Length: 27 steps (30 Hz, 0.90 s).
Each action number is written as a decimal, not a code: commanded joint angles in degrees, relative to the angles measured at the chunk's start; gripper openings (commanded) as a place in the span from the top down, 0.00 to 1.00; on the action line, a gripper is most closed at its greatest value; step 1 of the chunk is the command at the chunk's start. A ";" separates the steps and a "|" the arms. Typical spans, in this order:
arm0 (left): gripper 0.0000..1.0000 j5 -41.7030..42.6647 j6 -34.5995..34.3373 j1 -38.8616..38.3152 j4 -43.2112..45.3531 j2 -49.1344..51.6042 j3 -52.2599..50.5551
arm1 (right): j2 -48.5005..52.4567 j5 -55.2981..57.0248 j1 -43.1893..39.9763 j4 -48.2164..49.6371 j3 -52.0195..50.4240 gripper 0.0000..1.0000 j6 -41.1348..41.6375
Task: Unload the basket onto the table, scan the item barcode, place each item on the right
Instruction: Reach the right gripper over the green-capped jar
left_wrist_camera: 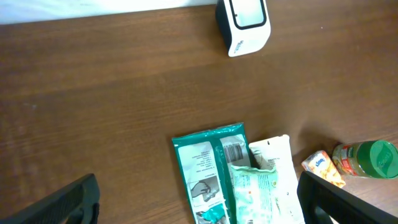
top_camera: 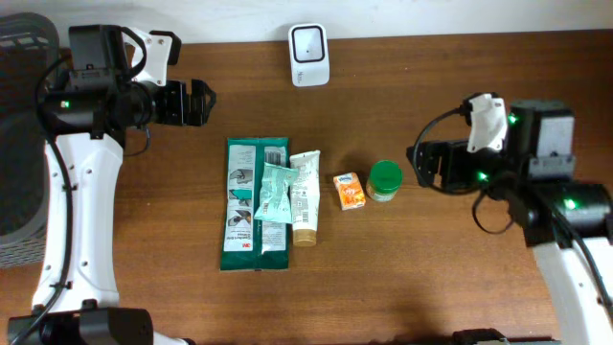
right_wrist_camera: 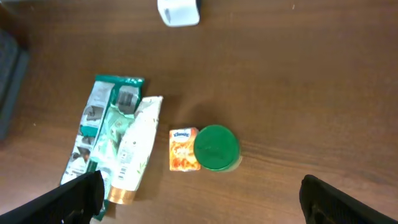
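Overhead view of a brown wooden table (top_camera: pixel 460 287). At the near edge the bases of two white robot arms are cut off by the frame.

A row of items lies across the middle of the table. From left to right:
- A green packet (top_camera: pixel 241 206) lies flat. Its print is too small to read.
- A pale green sachet (top_camera: pixel 273 195) lies on the packet's right half and hides part of it.
- A white tube (top_camera: pixel 305 192) with a gold cap lies just beside the sachet.
- A small orange box (top_camera: pixel 350 190) has lettering that is hard to make out.
- A green-lidded jar (top_camera: pixel 384 179) stands just beside the box.

In the left wrist view a barcode (left_wrist_camera: pixel 233 151) shows at the packet's far end. The sachet partly covers it, and the packet's lower half runs out of frame.

The right end effector (top_camera: pixel 419 167) hangs to the right of the jar, apart from it. Its jaws are spread wide and hold nothing. The left end effector (top_camera: pixel 204 103) hangs farther back, left of the items, also spread wide and empty. In each wrist view only the dark fingertips (right_wrist_camera: pixel 68 199) show, cut off at the bottom corners.

At the far edge stands a white barcode scanner (top_camera: pixel 309 55), well apart from the items. A dark basket (top_camera: pixel 24 38) sits at the far left, mostly hidden behind the left arm and cropped by the frame.
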 commanded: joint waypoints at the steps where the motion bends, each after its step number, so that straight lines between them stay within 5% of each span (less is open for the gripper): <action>1: 0.01 0.02 1.09 0.31 -0.13 0.02 0.90 | 3.19 -4.72 0.28 0.35 1.25 0.02 0.09; 8: 0.01 0.02 1.09 0.31 -0.13 0.02 0.90 | 23.06 7.41 6.36 -14.10 20.13 0.00 3.69; 12: 0.01 0.02 1.09 0.31 -0.13 0.02 0.90 | 32.30 13.33 12.39 -15.02 20.13 0.01 7.15; 15: 0.01 0.02 1.09 0.28 -0.13 0.02 0.90 | 36.96 19.19 12.63 -16.90 20.11 0.07 24.92; 17: 0.01 0.02 1.11 0.31 -0.13 0.02 0.90 | 38.64 19.74 12.63 -16.57 19.67 0.05 29.66; 27: 0.01 0.02 1.09 0.31 -0.13 0.02 0.90 | 44.54 12.83 12.63 -10.40 15.89 0.02 33.75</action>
